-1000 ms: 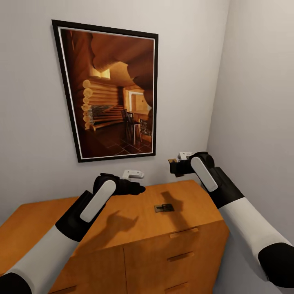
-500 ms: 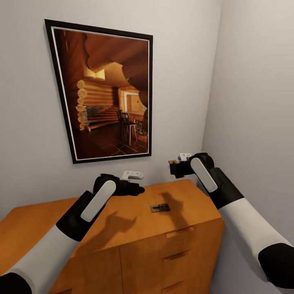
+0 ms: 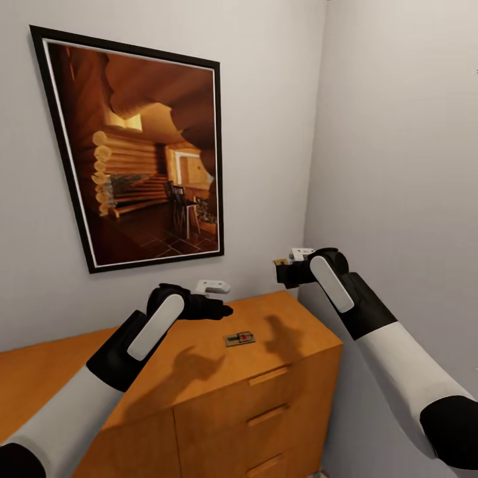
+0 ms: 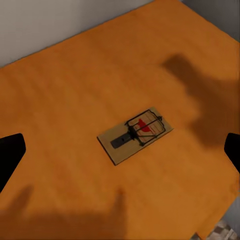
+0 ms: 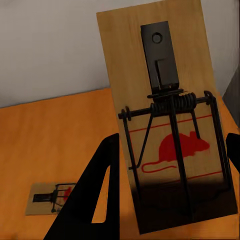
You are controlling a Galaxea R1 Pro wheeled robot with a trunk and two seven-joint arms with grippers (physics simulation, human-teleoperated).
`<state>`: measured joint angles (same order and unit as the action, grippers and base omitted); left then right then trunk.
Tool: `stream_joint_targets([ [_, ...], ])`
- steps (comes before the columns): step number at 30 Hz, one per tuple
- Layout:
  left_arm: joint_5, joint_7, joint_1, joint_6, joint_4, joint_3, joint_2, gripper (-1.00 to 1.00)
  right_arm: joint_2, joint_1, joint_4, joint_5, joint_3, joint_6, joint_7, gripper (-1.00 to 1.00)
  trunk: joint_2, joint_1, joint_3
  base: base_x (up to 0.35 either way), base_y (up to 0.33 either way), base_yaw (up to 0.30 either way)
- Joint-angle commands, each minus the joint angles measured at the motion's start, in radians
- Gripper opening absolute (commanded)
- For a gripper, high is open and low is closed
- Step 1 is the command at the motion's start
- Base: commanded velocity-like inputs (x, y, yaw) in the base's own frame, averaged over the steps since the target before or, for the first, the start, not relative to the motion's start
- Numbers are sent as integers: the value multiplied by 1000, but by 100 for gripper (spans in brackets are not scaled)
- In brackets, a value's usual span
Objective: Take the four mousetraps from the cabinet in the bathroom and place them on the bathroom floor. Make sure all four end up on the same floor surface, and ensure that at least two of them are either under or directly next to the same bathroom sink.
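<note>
Up high, my right gripper (image 3: 287,271) clenches a mousetrap (image 5: 167,120). My left gripper (image 3: 219,309) hangs released over another trap (image 4: 135,134) lying on the cabinet (image 3: 292,332).

orange-brown wooden cabinet (image 3: 292,345) with a flat top, tan wooden mousetrap (image 5: 167,120) with black metal spring and red mouse print, black-framed picture (image 3: 136,149) in amber browns, pale grey walls (image 3: 392,133)
</note>
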<state>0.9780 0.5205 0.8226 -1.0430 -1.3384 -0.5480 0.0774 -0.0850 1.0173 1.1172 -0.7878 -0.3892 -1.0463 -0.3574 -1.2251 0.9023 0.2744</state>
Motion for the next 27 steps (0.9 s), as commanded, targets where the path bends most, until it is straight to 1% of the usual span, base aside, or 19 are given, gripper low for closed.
stream_joint_targets([
  [1,11,9,1,0,-2,-2,5,100,-1,1,1,-12,-3,-1,-10,-100,-1,0,1,0,0,-70],
  [5,11,7,1,0,-7,-3,23,100,-1,1,1,-12,-3,-1,-12,-100,-1,0,1,0,0,-40],
  [9,11,6,1,0,-20,-4,31,100,-1,1,1,-12,-3,-1,-13,-100,-1,0,0,0,0,-13],
  [18,15,5,1,0,-34,-6,31,100,1,1,15,-16,-11,-1,-14,-100,-1,0,0,0,0,-3],
  [27,16,5,1,-1,-34,-9,32,100,20,1,16,-25,-9,-1,-11,-100,-1,0,0,0,0,0],
])
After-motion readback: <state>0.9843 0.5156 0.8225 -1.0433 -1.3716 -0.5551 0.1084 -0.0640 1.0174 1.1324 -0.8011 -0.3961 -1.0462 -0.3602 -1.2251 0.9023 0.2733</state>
